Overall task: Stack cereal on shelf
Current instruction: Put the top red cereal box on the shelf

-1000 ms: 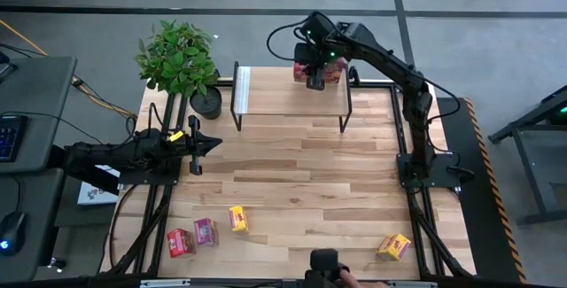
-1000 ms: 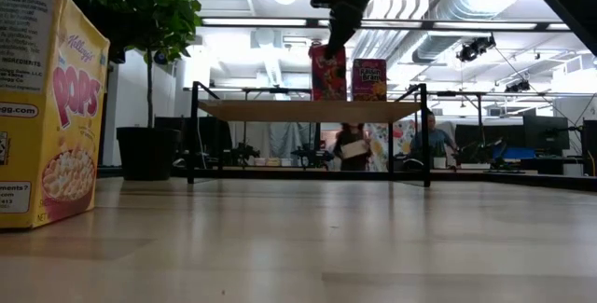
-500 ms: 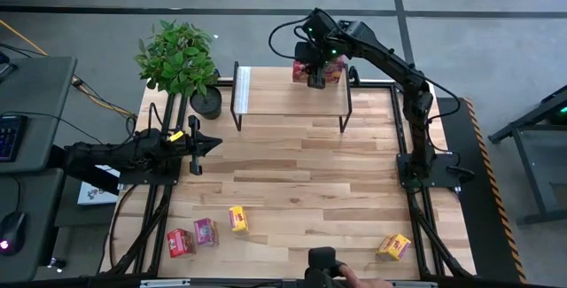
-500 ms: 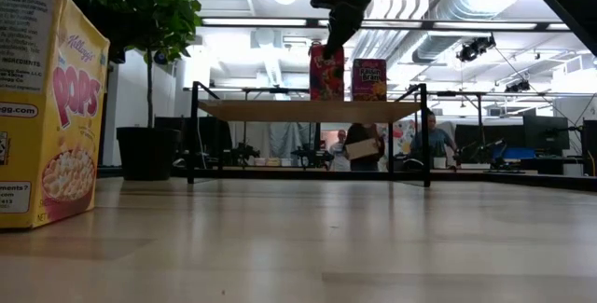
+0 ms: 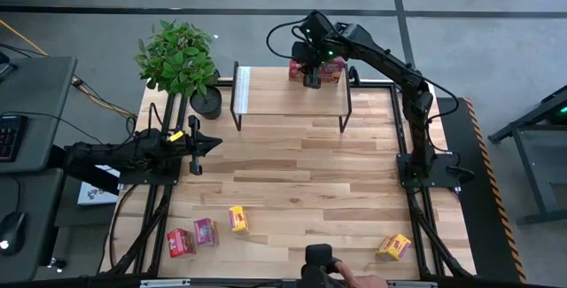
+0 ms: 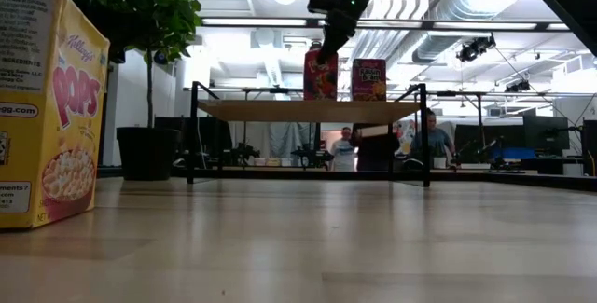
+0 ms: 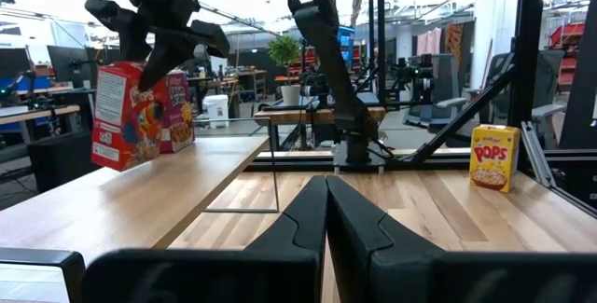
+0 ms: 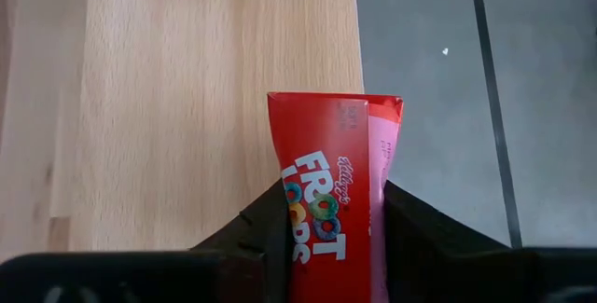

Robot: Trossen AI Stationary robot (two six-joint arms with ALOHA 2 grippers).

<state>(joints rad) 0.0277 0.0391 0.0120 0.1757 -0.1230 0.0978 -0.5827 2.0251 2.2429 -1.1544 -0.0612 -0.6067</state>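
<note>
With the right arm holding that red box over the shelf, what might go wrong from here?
1. The red Froot Loops box looks slightly tilted in the right gripper, just above the shelf; released like this, it may tip over.
2. The pink box stands right beside it and could get knocked while placing or pulling away.
3. Both sit near the shelf's back right edge, so a toppled box may drop to the floor.

The left gripper waits shut over the table.
</note>
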